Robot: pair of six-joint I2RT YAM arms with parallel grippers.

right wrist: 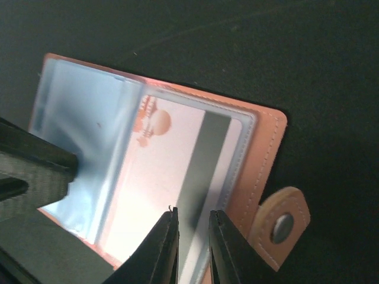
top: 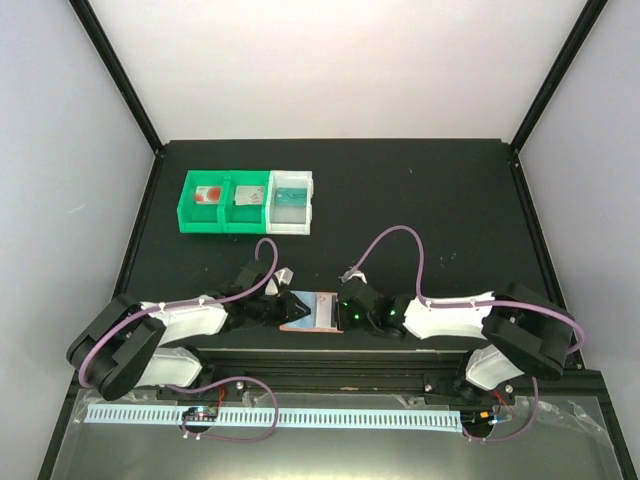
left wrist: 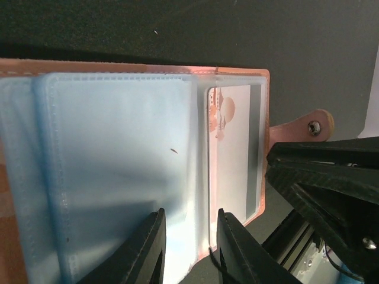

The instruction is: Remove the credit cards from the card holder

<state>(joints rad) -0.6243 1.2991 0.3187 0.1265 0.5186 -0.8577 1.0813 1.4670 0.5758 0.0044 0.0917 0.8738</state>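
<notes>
Salmon-pink stitched leather, the card holder (top: 308, 310) lies open on the matte black worktop (top: 430, 190) between the arms. Its glossy blue-tinted sleeves (left wrist: 118, 154) hold a white, dark-striped credit card (right wrist: 172, 177). The left pincer (left wrist: 189, 254) and right pincer (right wrist: 192, 248) each sit narrowly apart above it.

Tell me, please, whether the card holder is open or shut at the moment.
Open: the card holder lies spread, its light-blue sleeves exposed, a card visible inside one, snap tab unfastened.
</notes>
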